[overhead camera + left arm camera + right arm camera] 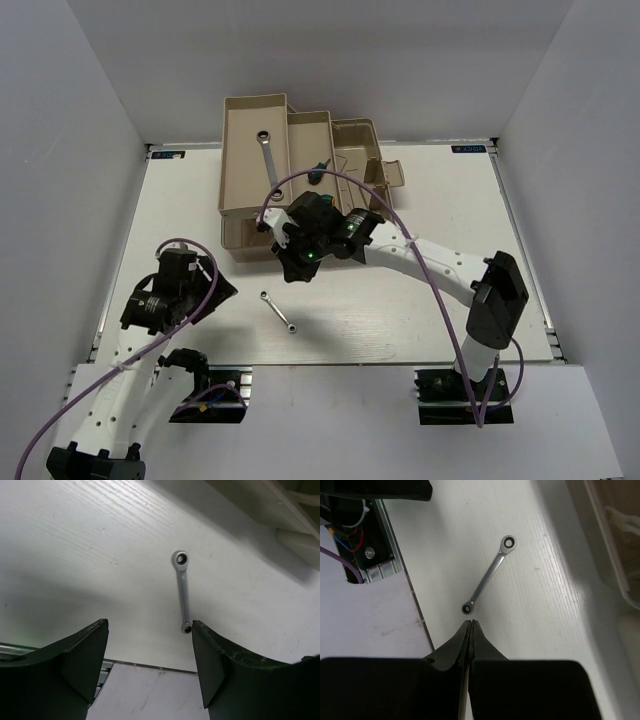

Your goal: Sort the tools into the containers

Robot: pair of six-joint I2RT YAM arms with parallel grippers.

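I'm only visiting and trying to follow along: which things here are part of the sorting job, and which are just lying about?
Part of the job:
- short wrench, loose on the table
- long wrench, in the left tray
- small screwdriver, in the middle tray

Just there:
- purple cables along the arms
- white table

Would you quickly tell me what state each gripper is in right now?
Left gripper: open, holding nothing; the short wrench lies loose ahead of it.
Right gripper: shut, holding nothing.
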